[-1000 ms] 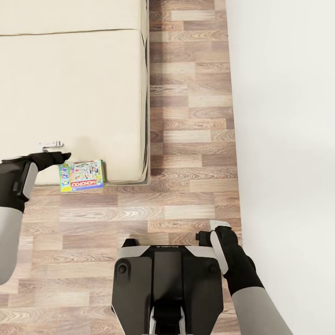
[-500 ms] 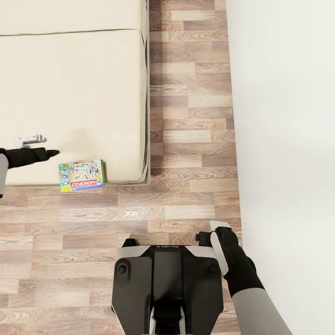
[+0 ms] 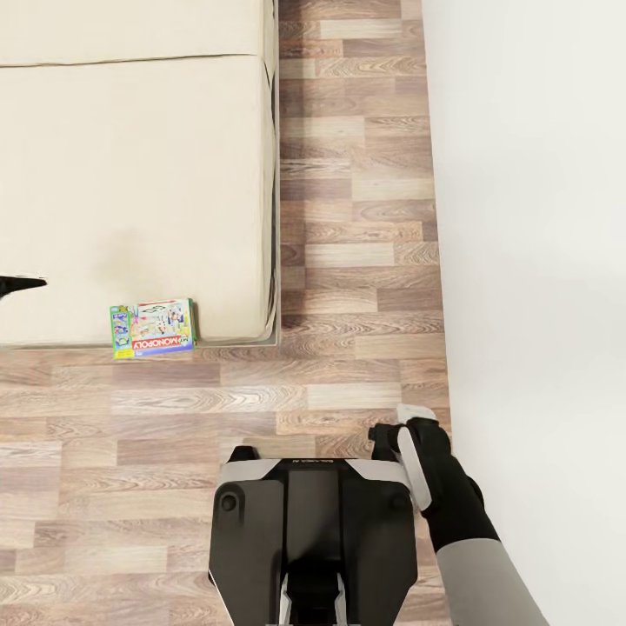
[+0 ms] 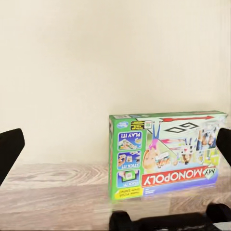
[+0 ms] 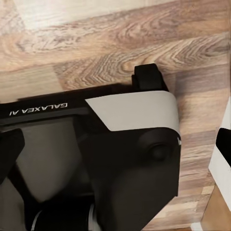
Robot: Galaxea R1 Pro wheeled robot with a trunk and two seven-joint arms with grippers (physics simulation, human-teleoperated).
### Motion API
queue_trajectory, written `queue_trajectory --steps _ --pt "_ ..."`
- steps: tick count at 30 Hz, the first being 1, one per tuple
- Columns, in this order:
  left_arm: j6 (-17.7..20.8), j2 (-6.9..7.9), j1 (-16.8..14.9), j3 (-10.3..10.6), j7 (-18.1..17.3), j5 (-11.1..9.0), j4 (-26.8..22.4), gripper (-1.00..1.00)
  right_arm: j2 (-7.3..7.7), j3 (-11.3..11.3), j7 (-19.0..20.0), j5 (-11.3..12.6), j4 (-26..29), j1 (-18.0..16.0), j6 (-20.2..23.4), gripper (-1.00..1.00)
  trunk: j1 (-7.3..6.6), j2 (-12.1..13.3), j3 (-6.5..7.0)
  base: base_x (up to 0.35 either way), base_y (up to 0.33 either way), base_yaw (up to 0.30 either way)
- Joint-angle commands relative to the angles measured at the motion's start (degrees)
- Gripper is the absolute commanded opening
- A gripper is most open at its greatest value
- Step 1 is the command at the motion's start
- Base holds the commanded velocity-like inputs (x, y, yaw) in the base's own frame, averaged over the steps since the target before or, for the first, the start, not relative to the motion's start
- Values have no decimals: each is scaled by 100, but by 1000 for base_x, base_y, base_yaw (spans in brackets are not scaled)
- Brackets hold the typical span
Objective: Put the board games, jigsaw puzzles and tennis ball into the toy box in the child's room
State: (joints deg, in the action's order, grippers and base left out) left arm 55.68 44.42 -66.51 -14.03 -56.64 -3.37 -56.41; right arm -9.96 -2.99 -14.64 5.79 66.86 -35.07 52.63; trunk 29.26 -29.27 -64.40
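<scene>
Left end effector (image 4: 115,144) withdrawn leftward; board game (image 3: 153,328) apart, ungrasped.

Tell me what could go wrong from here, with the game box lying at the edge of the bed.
1. The game box hangs a little over the edge of the bed; a clumsy push could probably tip it onto the floor.
2. The left end effector is open with its fingers wide apart, but the box lies flat, so the fingers may slide off its lid.
3. In the head view the left arm is almost out of frame, so guiding it may be hard.
</scene>
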Motion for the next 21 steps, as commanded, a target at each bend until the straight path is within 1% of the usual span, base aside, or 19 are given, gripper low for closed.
queue_trajectory --steps 1,2,3,4,5,8,9,11,14,15,16,18,19,21 --pt "55 125 8 -2 -250 -30 136 100 -4 -8 -47 61 76 -4 16 100 4 -7 -2 0 0 -67" --pt "54 180 11 -2 -364 -27 215 100 -4 -9 -47 61 104 -5 17 100 4 -7 2 0 0 -89" --pt "42 286 16 -2 -581 -17 397 100 -4 -9 -47 62 145 -7 18 100 4 -7 7 0 0 -119" --pt "35 339 17 -3 -689 -13 496 100 -4 -9 -47 62 160 -7 18 100 4 -7 12 0 0 -129" --pt "19 449 20 0 -901 -4 705 100 -4 -9 -47 62 180 -8 19 100 4 -7 19 0 0 -143" --pt "-5 596 22 7 -1189 7 1031 100 -4 -9 -47 62 198 -10 19 100 4 -7 38 0 0 -151" --pt "-52 668 23 10 -1337 16 1247 100 -4 -9 -47 63 207 -13 19 100 4 -7 45 0 0 -153" --pt "-152 722 23 11 -1448 29 1459 100 -4 -9 -50 63 213 -13 19 100 4 -7 60 0 0 -151" --pt "-607 857 24 21 -1683 85 2178 100 -4 -9 -58 63 227 -13 19 100 4 -7 82 0 0 -130" --pt "-853 905 26 31 -1797 134 2595 100 -4 -9 -63 63 229 -11 18 100 4 -7 89 0 0 -82" --pt "-950 916 25 33 -1836 161 2741 100 -4 -9 -65 63 229 -11 16 100 4 -7 97 0 0 -66" --pt "-1438 944 25 43 -1981 306 3334 100 -4 -9 -68 60 231 -10 13 100 4 -7 112 0 0 -35" --pt "-1573 948 24 44 -2016 352 3480 100 -4 -9 -69 61 231 -10 12 100 4 -7 120 0 0 -22" --pt "-2075 957 27 47 -2176 553 4022 100 -4 2 -76 60 231 -9 11 100 4 -7 137 0 0 -10"
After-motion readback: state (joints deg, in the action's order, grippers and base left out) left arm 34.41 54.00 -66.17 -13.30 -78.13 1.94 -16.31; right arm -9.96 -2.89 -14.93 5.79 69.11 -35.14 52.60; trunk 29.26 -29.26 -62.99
